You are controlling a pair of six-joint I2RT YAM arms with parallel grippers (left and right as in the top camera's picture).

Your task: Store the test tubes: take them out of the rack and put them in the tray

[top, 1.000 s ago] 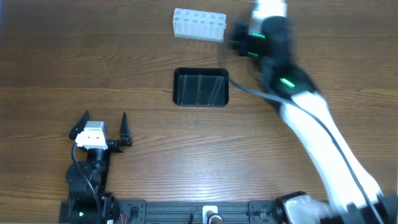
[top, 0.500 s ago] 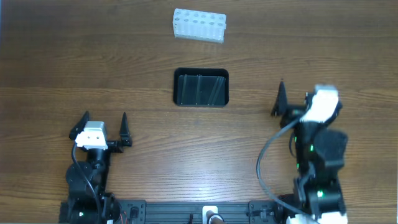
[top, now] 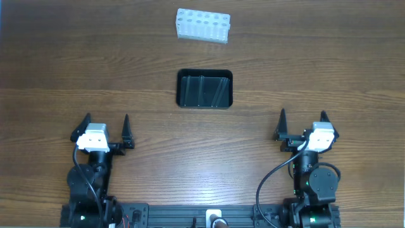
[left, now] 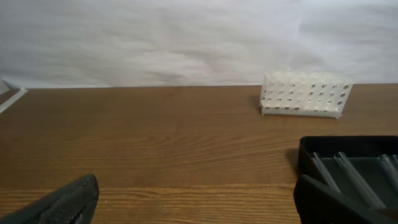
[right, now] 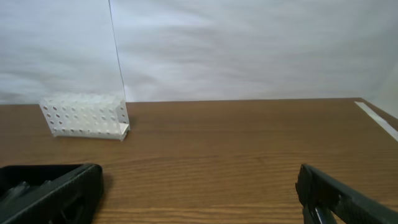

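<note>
White plastic test tube rack [top: 202, 25] stands near the far edge of the bench [top: 76, 63], its holes looking empty; clear test tubes [top: 204, 92] lie in the black tray [top: 180, 95] at mid-bench. The left gripper [top: 106, 118] and right gripper [top: 304, 114] rest near the near edge, fingers spread wide, holding nothing. Storing seems finished; the next move likely calls only for checking the rack for leftovers.
</note>
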